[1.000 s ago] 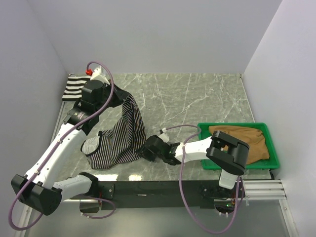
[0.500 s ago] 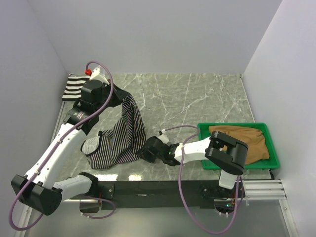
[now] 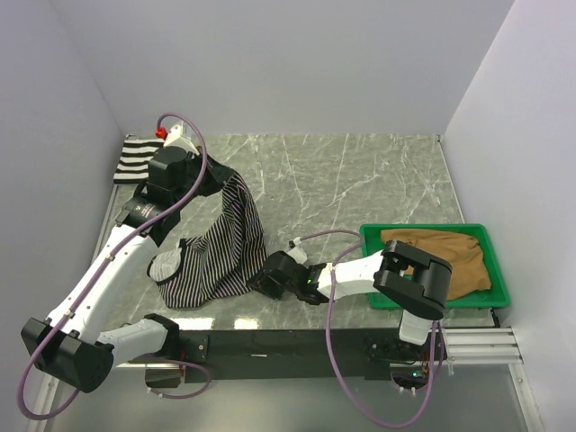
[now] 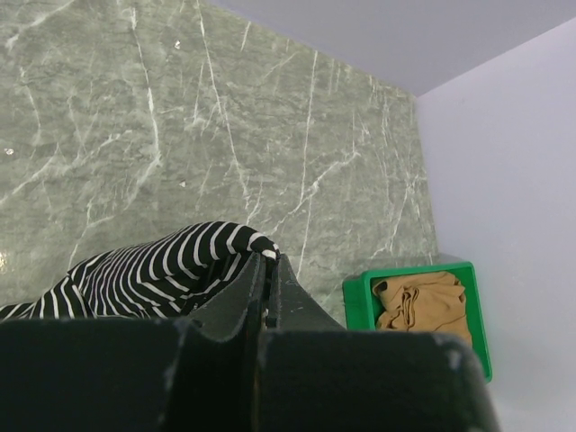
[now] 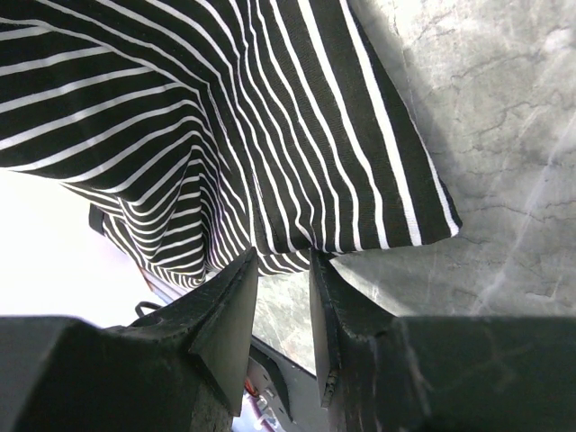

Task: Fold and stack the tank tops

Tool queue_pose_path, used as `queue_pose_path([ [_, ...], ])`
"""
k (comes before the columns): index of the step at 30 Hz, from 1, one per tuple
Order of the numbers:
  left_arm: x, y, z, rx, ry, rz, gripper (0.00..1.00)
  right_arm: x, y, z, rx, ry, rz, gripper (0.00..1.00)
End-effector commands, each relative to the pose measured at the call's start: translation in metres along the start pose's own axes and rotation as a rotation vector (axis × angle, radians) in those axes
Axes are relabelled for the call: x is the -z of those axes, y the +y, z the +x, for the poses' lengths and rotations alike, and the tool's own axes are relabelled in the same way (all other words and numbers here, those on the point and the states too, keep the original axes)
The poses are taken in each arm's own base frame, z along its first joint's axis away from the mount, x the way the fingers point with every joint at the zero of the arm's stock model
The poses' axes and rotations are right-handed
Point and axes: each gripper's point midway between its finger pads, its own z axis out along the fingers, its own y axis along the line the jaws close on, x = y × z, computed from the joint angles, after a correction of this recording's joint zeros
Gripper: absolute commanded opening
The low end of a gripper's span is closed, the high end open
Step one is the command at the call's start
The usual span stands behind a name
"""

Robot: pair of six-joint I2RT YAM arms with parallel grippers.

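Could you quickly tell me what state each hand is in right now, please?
Left hand: closed, holding up a corner of the pinstriped tank top.
Right hand: open, with its tips at that top's lower hem, not gripping.

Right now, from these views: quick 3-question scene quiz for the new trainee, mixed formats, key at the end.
1. True or false: the tan top lies in the tray.
2. The left gripper is: A) open, B) shut on the pinstripe top, C) shut on nothing.
3. Fill in: the wide-stripe top lies at the table's far ___ corner.
Key: 1 true; 2 B; 3 left.
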Motion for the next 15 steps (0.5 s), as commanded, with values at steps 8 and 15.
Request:
queue_pose_path([
  [8, 0.004, -0.008, -0.011, -0.017, -0.037, 0.050, 0.01, 0.004, 0.014, -0.001, -0.024, -0.008, -0.030, 0.37],
  [15, 0.004, -0.006, -0.011, -0.020, -0.039, 0.046, 0.01, -0.001, 0.019, -0.012, -0.032, -0.029, -0.019, 0.33],
])
